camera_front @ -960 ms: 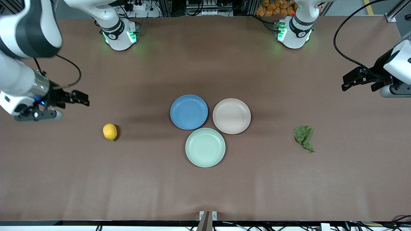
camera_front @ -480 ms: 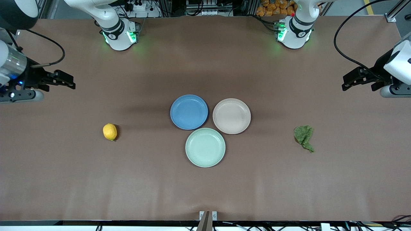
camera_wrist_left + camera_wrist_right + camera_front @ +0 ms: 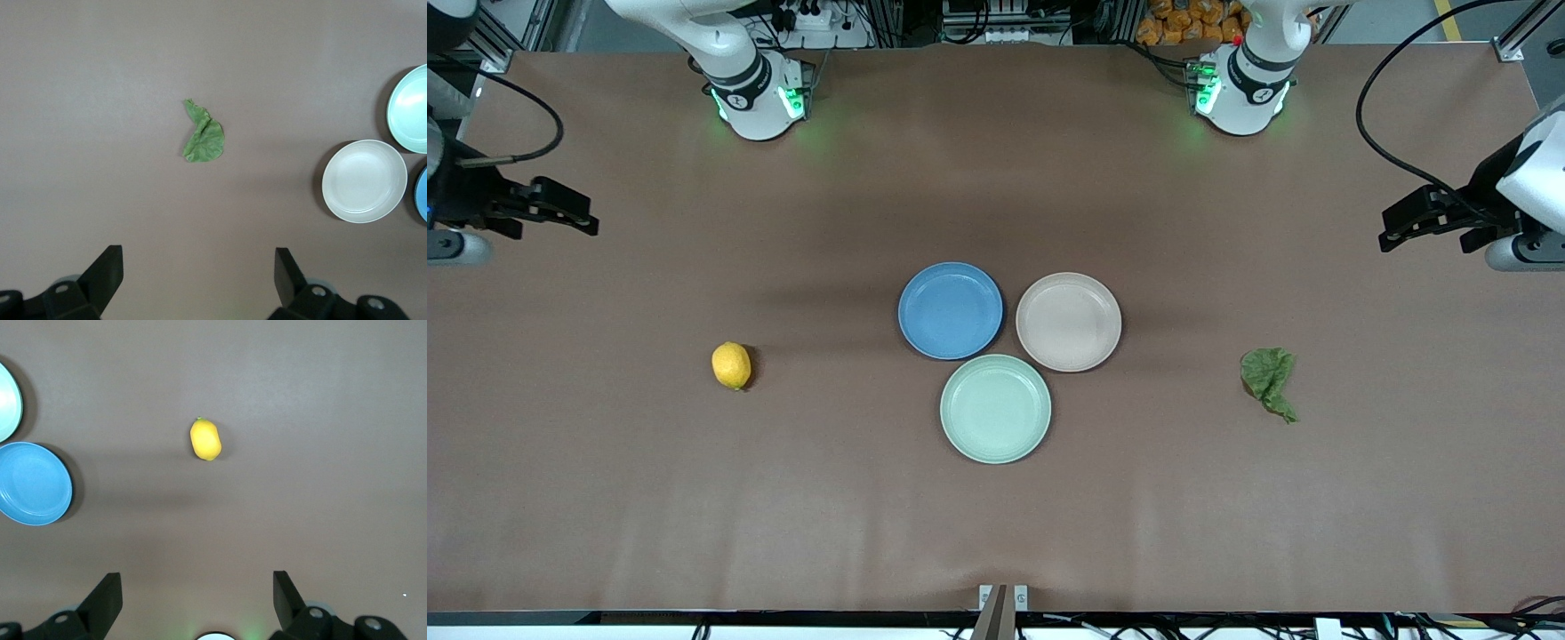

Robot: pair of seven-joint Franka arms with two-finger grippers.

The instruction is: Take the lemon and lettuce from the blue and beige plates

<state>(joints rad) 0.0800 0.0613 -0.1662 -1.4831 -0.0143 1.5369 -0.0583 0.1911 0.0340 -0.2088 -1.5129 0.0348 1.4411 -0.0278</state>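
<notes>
The right gripper [image 3: 583, 218] hangs wide open and empty over the bare table at the right arm's end, with the lemon [image 3: 731, 365] lying on the tabletop well apart from it, toward the blue plate [image 3: 951, 310]. The left gripper [image 3: 1392, 233] is spread wide and empty over the left arm's end, with the lettuce [image 3: 1267, 380] flat on the table well clear of it, toward the beige plate [image 3: 1068, 321]. Both plates are empty and sit just beside each other and a mint-green plate [image 3: 995, 408], well away from either gripper.
</notes>
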